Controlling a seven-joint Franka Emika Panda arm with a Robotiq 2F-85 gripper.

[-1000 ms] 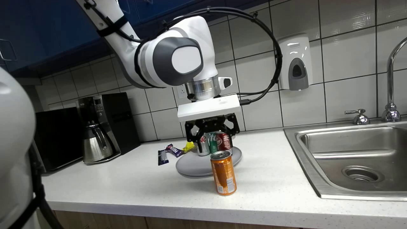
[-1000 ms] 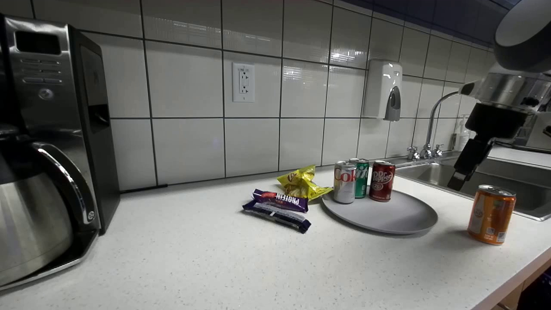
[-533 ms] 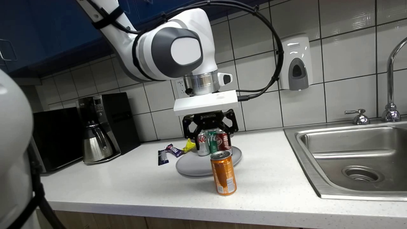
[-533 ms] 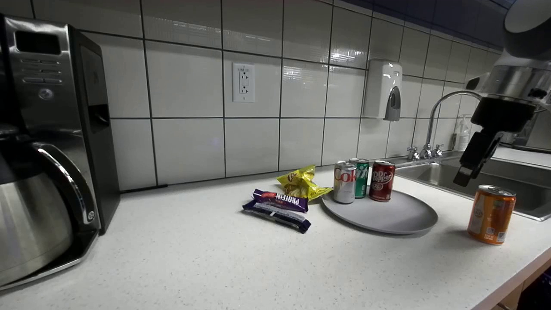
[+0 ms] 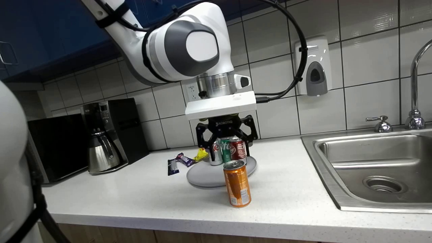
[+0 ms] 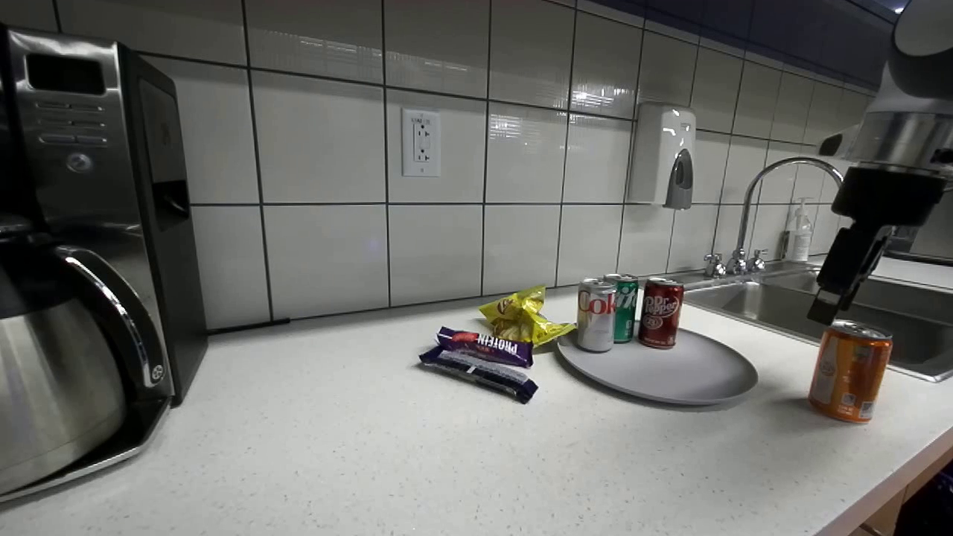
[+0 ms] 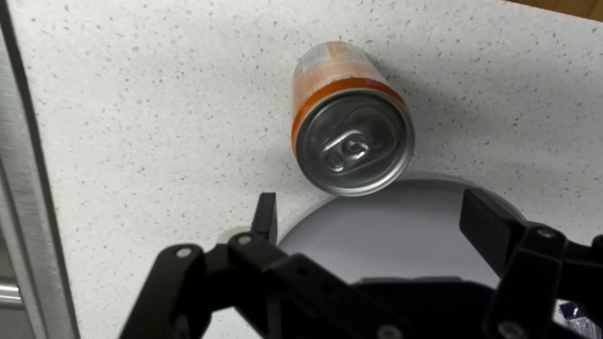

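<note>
Hanging with its fingers [image 7: 487, 230] spread wide and gripping nothing, the gripper [image 7: 368, 212] has the orange can [image 7: 351, 120] at its twelve o'clock in the wrist view, upright on the counter [image 7: 165, 141], with the gray plate [image 6: 692, 372] at the can's nine o'clock in an exterior view, though fingertip height is hard to judge.

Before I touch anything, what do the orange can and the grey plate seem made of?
Orange can: metal, probably aluminium, glossy; its bare lid and pull tab gleam.
Grey plate: matte, without sharp reflections, perhaps plastic or ceramic; I cannot tell.
</note>
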